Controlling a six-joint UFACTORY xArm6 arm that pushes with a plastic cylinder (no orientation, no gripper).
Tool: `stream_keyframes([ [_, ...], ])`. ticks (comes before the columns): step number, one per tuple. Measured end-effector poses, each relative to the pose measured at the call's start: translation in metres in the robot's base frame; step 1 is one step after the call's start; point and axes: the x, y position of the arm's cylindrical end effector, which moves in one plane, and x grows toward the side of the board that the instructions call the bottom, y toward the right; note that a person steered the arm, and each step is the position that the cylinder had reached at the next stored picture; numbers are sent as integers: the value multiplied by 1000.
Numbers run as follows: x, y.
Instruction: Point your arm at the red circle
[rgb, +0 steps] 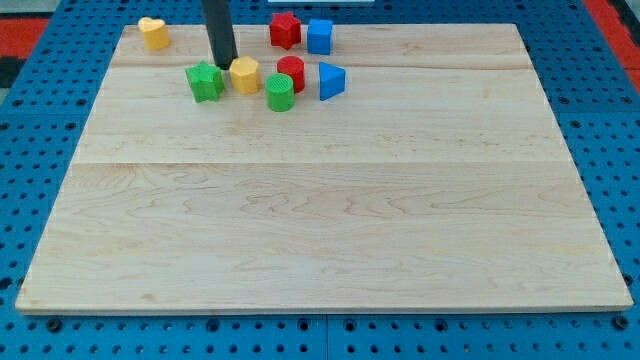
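The red circle (292, 71) stands near the view's top, in a tight group with a green circle (280, 92) just below it, a yellow hexagon (245, 75) to its left and a blue triangle (331, 81) to its right. My tip (226, 63) comes down from the view's top and rests between the green star (205, 81) and the yellow hexagon, close against the hexagon's upper left side. The tip is about two block widths left of the red circle, with the hexagon between them.
A red star (285, 30) and a blue cube (320, 36) sit at the top above the group. A yellow heart (153, 33) lies at the top left. The wooden board (320, 200) rests on a blue pegboard.
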Motion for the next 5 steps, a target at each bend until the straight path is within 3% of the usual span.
stream_keyframes([
  [2, 7, 26],
  [5, -19, 44],
])
